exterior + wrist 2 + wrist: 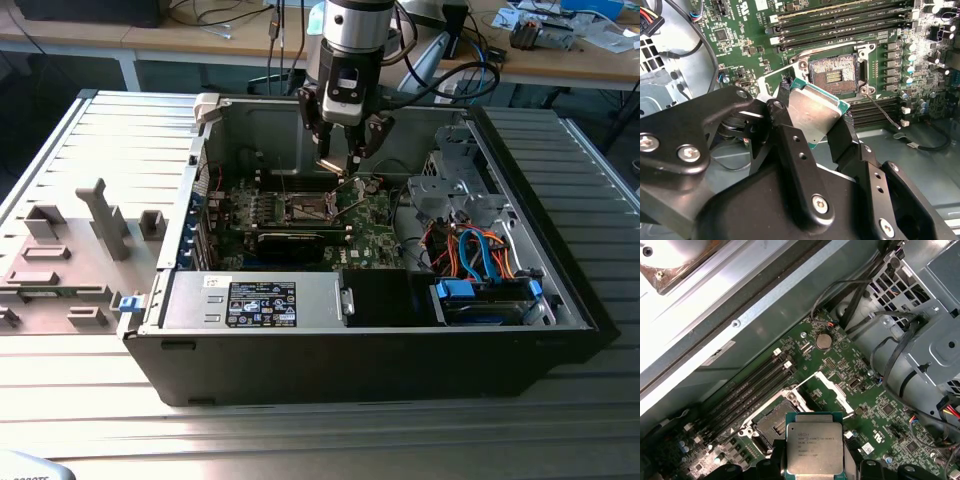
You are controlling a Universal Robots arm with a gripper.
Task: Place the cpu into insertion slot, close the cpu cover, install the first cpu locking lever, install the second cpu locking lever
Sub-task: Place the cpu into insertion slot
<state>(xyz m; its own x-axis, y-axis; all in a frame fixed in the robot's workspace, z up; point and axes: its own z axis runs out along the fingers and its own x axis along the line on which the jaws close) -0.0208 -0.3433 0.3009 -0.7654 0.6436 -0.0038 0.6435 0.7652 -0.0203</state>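
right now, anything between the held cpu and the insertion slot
Nothing; the second wrist view shows a bare gap from cpu to insertion slot.

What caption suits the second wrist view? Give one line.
Hand holding the cpu clear of the empty insertion slot.

Silver-topped cpu [814,447] above open insertion slot [771,422]; cpu cover [835,390] raised.

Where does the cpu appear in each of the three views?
Exterior view: too small to make out, at the gripper tips near the insertion slot.
Second wrist view: the cpu, tilted, clamped in the gripper beside the insertion slot.
First wrist view: the cpu, silver top showing, beside the insertion slot.
Shared landmark: the empty insertion slot.
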